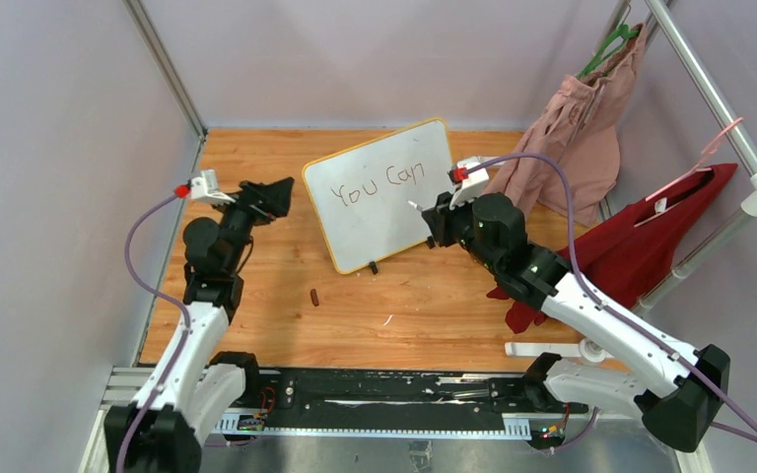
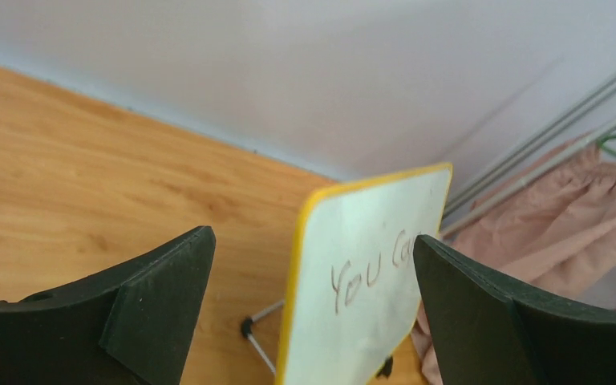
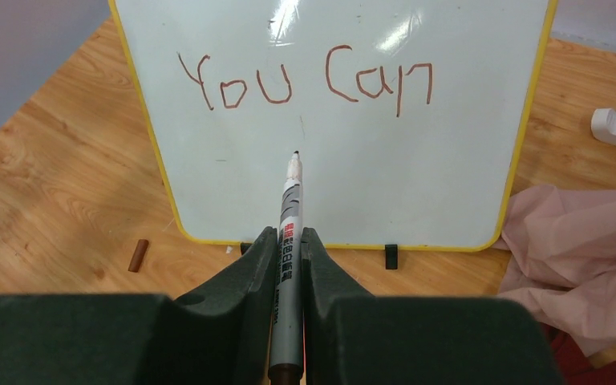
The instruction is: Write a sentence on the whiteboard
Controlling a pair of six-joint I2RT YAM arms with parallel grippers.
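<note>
Now, your whiteboard (image 3: pixel 345 184) stands mid counter (image 1: pixel 256 158): glossy white face, thin yellow frame, rounded corners, sentence (image 3: pixel 305 80) "You Can" reddish-brown. Right end effector (image 3: pixel 289 241) clamps slim grey marker (image 3: pixel 290 204); left end effector (image 1: pixel 278 195) spread apart.

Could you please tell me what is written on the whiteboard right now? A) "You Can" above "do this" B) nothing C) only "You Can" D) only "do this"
C: the whiteboard carries one line of words, "You Can", and the marker points at blank white below it.
</note>
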